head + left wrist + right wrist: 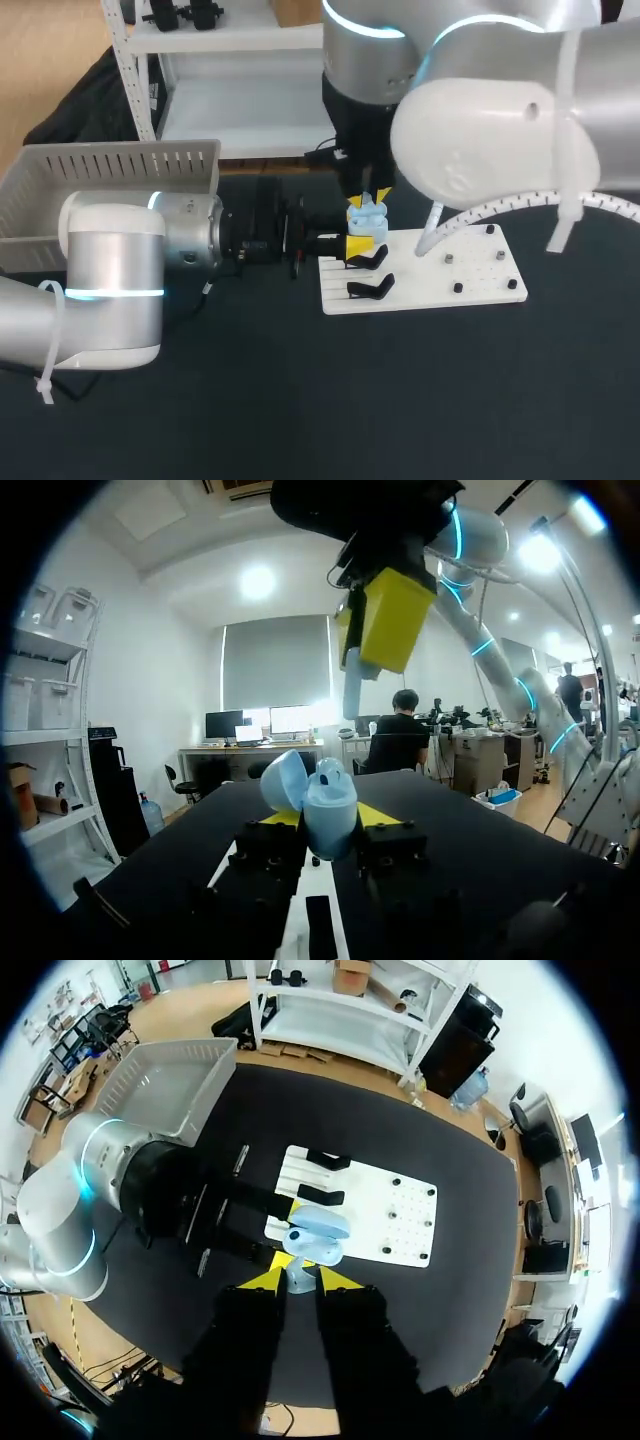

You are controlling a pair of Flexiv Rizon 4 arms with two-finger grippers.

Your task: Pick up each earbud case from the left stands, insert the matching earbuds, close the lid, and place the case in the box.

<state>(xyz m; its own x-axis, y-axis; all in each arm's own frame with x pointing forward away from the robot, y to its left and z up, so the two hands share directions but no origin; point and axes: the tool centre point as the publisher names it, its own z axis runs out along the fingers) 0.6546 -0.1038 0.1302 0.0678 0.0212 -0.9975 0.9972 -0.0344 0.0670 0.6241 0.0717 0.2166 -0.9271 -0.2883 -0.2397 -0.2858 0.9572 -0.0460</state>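
A light blue earbud case (367, 215) with its lid open is held upright just above the white board (480, 280). My left gripper (357, 244) is shut on its lower half; the yellow tips press both sides of the case (330, 810). My right gripper (373, 197) points straight down right over the case. It is shut on a small pale earbud (298, 1282), which also shows hanging from its yellow fingers (385, 620) as the earbud (352, 690) above the open case (320, 1228).
Two black stands (370, 288) sit on the left part of the white board (400, 1210), and small pegs (457, 288) dot its right part. A grey slotted bin (110, 170) stands at the table's back left, behind my left arm.
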